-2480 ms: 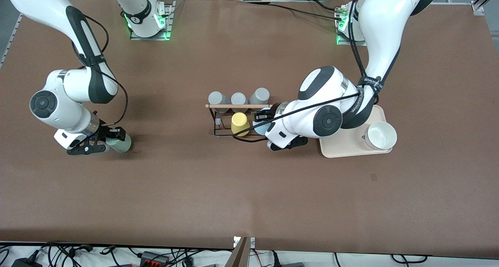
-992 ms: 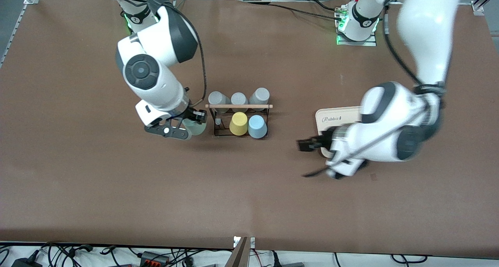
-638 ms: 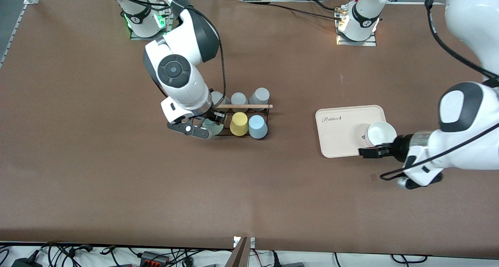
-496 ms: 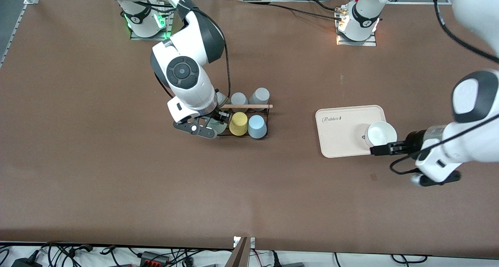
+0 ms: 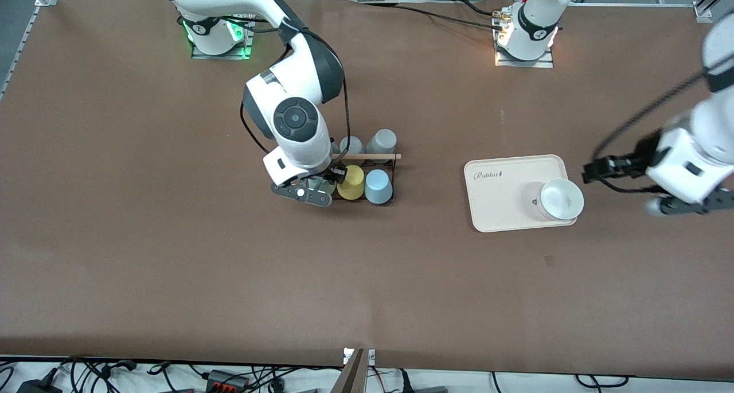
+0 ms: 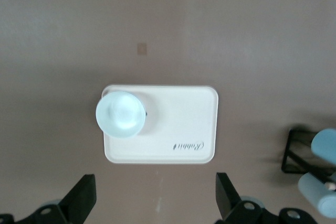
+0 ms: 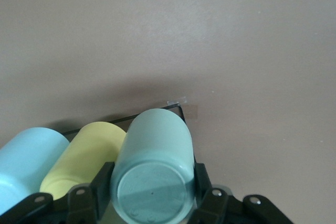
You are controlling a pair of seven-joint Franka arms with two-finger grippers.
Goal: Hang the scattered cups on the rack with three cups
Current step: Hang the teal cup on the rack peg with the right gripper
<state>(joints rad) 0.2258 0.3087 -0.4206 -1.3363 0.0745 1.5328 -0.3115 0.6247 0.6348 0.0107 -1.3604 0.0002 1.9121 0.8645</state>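
Note:
My right gripper [image 5: 319, 187] is shut on the mint-green cup [image 7: 155, 153] and holds it bottom-up over the black wire rack [image 5: 373, 156], at the rack's end toward the right arm. The cup is mostly hidden under the hand in the front view. The light blue cup [image 5: 378, 186] sits upside down on the rack beside the yellow cup [image 5: 351, 182]; both show in the right wrist view [image 7: 29, 153]. My left gripper [image 5: 593, 170] is open and empty in the air over the table, beside the cream tray [image 5: 499, 203].
Grey cups [image 5: 382, 140] stand upside down on the rack's row farther from the front camera. A white bowl [image 5: 561, 199] sits on the cream tray, also seen in the left wrist view [image 6: 119, 114].
My right arm carried the mint-green cup from the right arm's end of the table to the rack. My left gripper let go of the light blue cup on the rack and drew back past the tray.

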